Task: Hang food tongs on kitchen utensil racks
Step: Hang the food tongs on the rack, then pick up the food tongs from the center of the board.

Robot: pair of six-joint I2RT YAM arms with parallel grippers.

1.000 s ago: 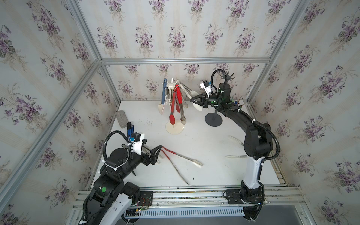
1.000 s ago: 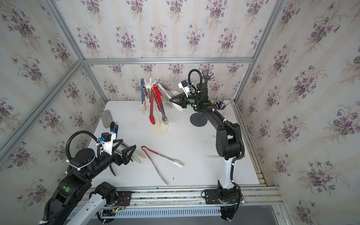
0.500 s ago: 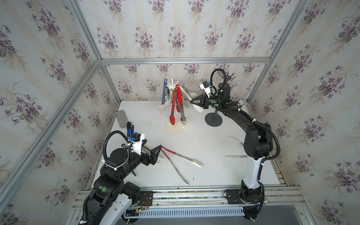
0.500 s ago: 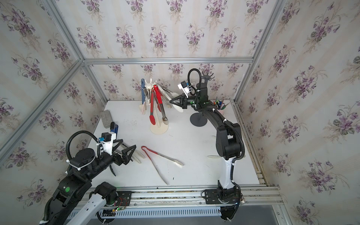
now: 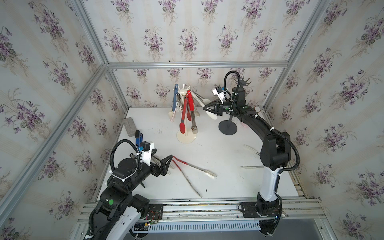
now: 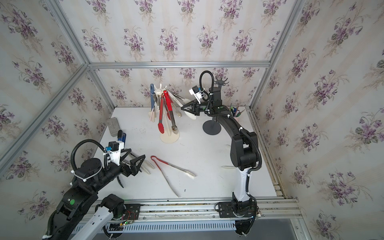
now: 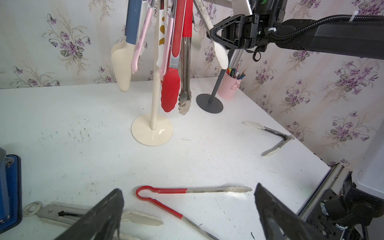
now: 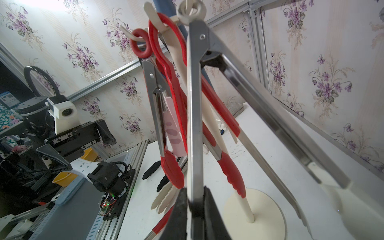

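We see a white table point(image 5: 228, 187) in a flower-papered booth. A cream rack point(image 5: 186, 138) stands toward the back wall, and we place everything from that rack.

At least five tongs hang from its top hooks. Among them are a blue-handled pair point(image 5: 175, 97), pink tongs point(image 7: 142, 39), all-red tongs point(image 5: 182, 126) and a steel pair with red grips point(image 5: 189, 106). On the rack's side facing the right arm, white-tipped tongs point(image 8: 194, 104) hang by their ring from a hook, arms splayed. The right gripper point(image 8: 194, 189) has its fingers close on either side of one steel arm of this pair. We cannot tell whether they are pressing it or have let go. We judge this pair as good as hung.

A dark rack point(image 5: 228, 128) stands beside the cream rack, past the right gripper, and bears no tongs.

Four pairs lie on the table, all on the cream rack's near side:
- Red-handled tongs point(image 5: 187, 166) lie open, well apart from the rack.
- Cream-tipped tongs point(image 7: 141, 220) lie farther from the rack, toward the left arm. The left gripper point(image 6: 137, 153) hovers high above them, jaws spread wide and holding nothing.
- Black-tipped tongs point(image 6: 120, 182) poke out from under that arm.
- A second white-tipped pair point(image 7: 274, 132) lies out from the rack toward the right arm's base.

We judge the task a little past halfway: these four need hanging.
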